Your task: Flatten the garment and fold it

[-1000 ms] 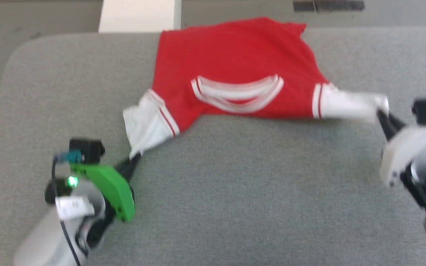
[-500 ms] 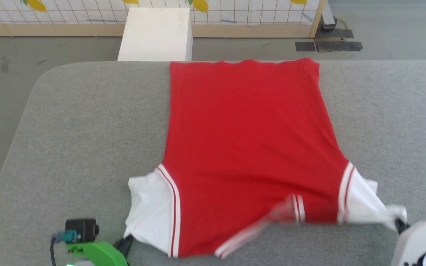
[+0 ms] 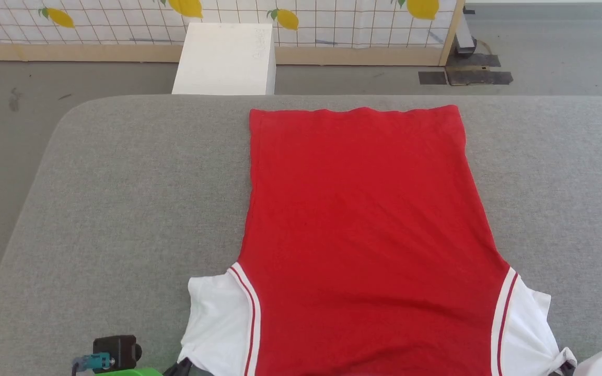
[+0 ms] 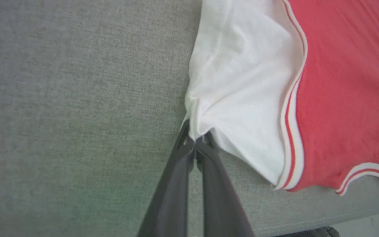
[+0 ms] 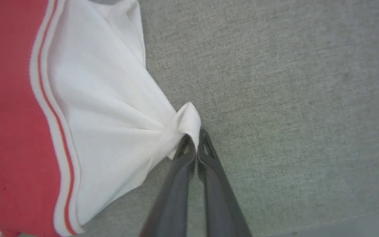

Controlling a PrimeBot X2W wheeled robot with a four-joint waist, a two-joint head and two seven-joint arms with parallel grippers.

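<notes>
Grey table (image 3: pixel 97 209) roomy; L gripper (image 4: pixel 196 140), R gripper (image 5: pixel 196 141) clamp garment (image 3: pixel 363 235) sleeves nr edge.

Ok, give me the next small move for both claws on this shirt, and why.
Probably open both claws and let go: the garment lies flat on the grey table, and the left claw and right claw each pinch a white sleeve tip, puckering it.

Red garment (image 3: pixel 363 235) spread flat, plain side up (white sleeves nearest); hem at far edge
</notes>
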